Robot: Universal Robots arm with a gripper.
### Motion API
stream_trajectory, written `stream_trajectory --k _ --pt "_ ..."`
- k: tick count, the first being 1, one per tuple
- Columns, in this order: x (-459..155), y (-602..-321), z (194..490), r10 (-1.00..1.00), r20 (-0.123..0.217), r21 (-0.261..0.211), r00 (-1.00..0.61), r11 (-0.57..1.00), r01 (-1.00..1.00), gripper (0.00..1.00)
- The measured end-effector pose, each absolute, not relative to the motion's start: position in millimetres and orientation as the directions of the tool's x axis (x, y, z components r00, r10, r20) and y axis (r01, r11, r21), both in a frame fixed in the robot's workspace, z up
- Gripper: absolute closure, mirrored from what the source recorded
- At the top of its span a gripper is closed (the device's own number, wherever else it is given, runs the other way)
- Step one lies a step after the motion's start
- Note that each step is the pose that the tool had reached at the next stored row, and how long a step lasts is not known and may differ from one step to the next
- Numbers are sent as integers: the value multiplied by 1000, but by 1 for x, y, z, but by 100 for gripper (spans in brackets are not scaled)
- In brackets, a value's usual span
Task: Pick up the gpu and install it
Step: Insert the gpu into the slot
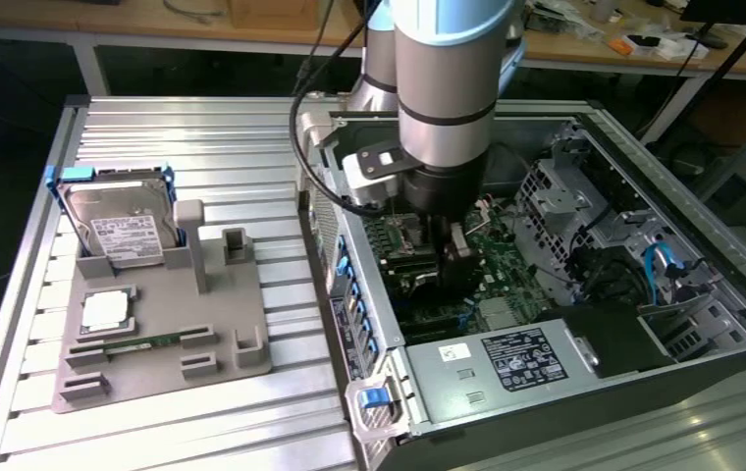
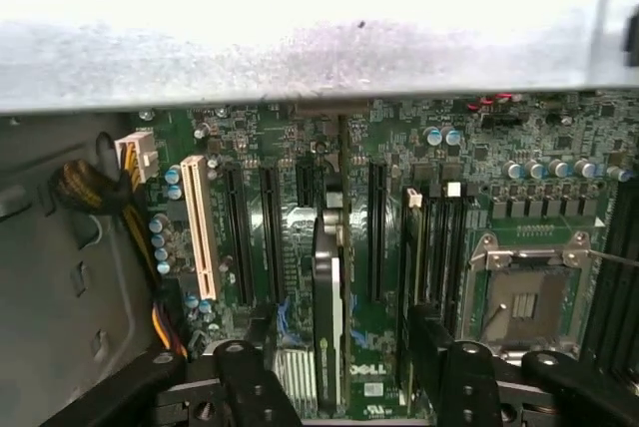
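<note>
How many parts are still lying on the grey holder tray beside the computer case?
3. The hard drive stands at the grey tray's far end, a square chip lies mid-tray, and a green memory stick lies nearer the camera. Smaller parts may be hidden.

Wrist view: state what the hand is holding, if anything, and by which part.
The hand holds nothing; the thin dark gpu card with a silvery metal edge stands between the open fingers, edge-on above the green motherboard.

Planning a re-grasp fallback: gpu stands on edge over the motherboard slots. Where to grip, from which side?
Probably the upper long edge of the gpu, coming straight down through the open side of the case and pinching across its two flat faces. It stands upright and edge-on among the expansion slots, so only that thin top edge looks free.
</note>
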State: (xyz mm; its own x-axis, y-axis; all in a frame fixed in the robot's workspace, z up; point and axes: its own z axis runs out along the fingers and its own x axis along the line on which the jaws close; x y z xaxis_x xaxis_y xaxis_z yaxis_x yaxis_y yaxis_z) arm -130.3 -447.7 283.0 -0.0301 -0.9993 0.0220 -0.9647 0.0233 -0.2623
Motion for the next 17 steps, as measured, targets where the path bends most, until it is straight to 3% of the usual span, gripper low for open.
stream_trajectory --k 4,11,13,15,17 --pt "-130 -444 292 -999 26 -270 -30 22 -963 37" --pt "-130 -444 293 -999 27 -271 -30 22 -962 74" --pt "-129 -444 293 -999 27 -271 -30 22 -962 74" --pt "-123 -445 293 -999 26 -264 -30 22 -964 86" --pt "-119 -446 293 -999 24 -254 -30 23 -967 89"
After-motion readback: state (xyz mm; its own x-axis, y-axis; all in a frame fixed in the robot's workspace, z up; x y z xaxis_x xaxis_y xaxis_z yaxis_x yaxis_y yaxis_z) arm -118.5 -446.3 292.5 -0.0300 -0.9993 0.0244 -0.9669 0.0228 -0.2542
